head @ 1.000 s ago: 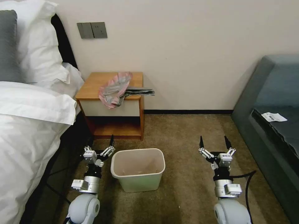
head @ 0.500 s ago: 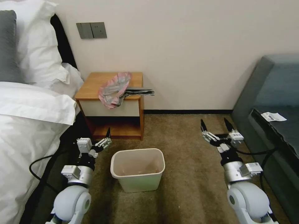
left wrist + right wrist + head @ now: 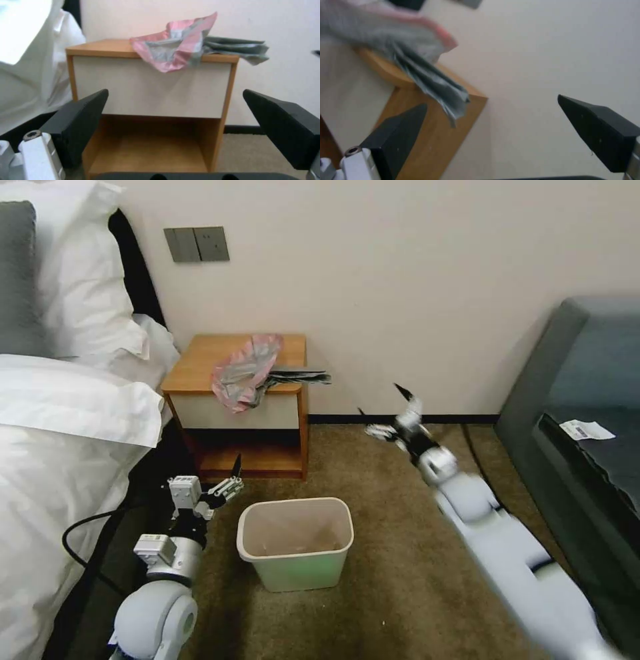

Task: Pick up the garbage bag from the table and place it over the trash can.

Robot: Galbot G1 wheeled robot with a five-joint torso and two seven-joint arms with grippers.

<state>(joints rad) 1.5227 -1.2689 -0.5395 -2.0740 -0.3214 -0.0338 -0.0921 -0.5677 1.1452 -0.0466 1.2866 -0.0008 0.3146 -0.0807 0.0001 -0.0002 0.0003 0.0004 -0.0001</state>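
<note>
The garbage bag (image 3: 248,369), crumpled grey plastic with a pink band, lies on the table (image 3: 200,357) and droops over its front edge. Its folded grey tail (image 3: 303,377) sticks out past the table's right side. The cream trash can (image 3: 295,503) stands on the carpet in front of the table. My right gripper (image 3: 381,403) is open, stretched out in the air to the right of the table, level with the drawer. From the right wrist, the tail (image 3: 433,80) hangs close ahead of the open gripper (image 3: 492,101). My left gripper (image 3: 213,479) is open, low, left of the trash can, facing the table (image 3: 100,48) and bag (image 3: 173,50).
A bed with white bedding (image 3: 60,447) and pillows runs along the left, close to my left arm. A dark grey sofa (image 3: 580,400) with a paper slip (image 3: 585,431) is at the right. The wall (image 3: 400,280) is right behind the table. Brown carpet (image 3: 400,580) surrounds the trash can.
My right arm has swung up, forward and leftward toward the table's right side, and the gripper has turned. My left arm rose slightly a second ago and has since held still.
</note>
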